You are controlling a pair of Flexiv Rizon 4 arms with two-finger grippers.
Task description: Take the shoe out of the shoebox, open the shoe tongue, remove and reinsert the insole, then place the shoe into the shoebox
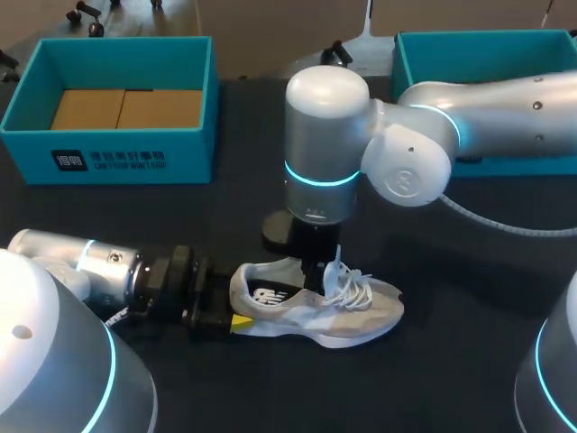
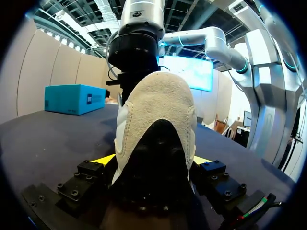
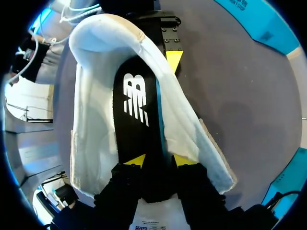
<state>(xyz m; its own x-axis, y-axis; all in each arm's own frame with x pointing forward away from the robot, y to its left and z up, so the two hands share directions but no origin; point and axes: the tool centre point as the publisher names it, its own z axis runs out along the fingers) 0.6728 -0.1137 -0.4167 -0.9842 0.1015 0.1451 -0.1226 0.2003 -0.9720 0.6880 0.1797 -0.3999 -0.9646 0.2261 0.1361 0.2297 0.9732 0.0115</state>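
Observation:
A grey-white sneaker [image 1: 315,307] lies on its sole in the middle of the dark table, toe to the right. Its black insole [image 1: 266,295] shows a white logo in the opening. My left gripper [image 1: 236,320] lies low at the heel. In the left wrist view the heel [image 2: 158,105] sits between its yellow tips [image 2: 108,159], which touch it on both sides. My right gripper [image 1: 315,266] points straight down into the shoe's opening. In the right wrist view its fingers [image 3: 135,159] stand slightly apart, either side of the insole [image 3: 136,100] lying in the shoe [image 3: 96,120].
A teal shoebox [image 1: 108,153] with brown cardboard inside stands at the back left. A second teal box [image 1: 424,45] stands at the back right, partly behind my right arm. Bare dark tabletop lies in front of and to the right of the shoe.

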